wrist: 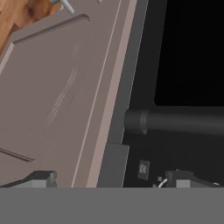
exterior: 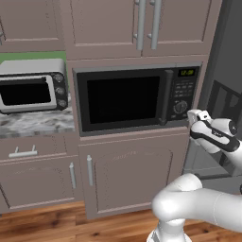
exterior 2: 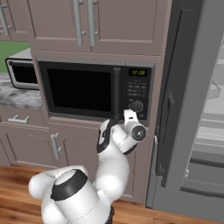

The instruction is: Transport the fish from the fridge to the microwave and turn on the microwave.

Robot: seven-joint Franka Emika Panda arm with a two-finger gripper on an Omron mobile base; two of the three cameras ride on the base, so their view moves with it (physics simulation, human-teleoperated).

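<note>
- My gripper sits right up against the lower corner of the microwave, its two fingertips spread wide with nothing between them.
- In the hand view the microwave's door handle runs as a dark round bar just ahead of the fingertips, beside the dark window.
- The microwave door looks shut, its green display lit and the round knob below the buttons.
- The fridge stands just right of the microwave with its door swung open; I can see pale shelves inside.
- I cannot make out the fish anywhere; I take it to be in the microwave, but that is a guess.
- I judge the handle to be the thing to hold now: stiff, smooth, round, so I would close squarely around its middle to keep it from slipping as the door swings.
- The fish should be light, small and probably slick; I would pinch it across the body, gently, near the middle.
- The silver toaster oven on the counter to the left is not my target.
</note>
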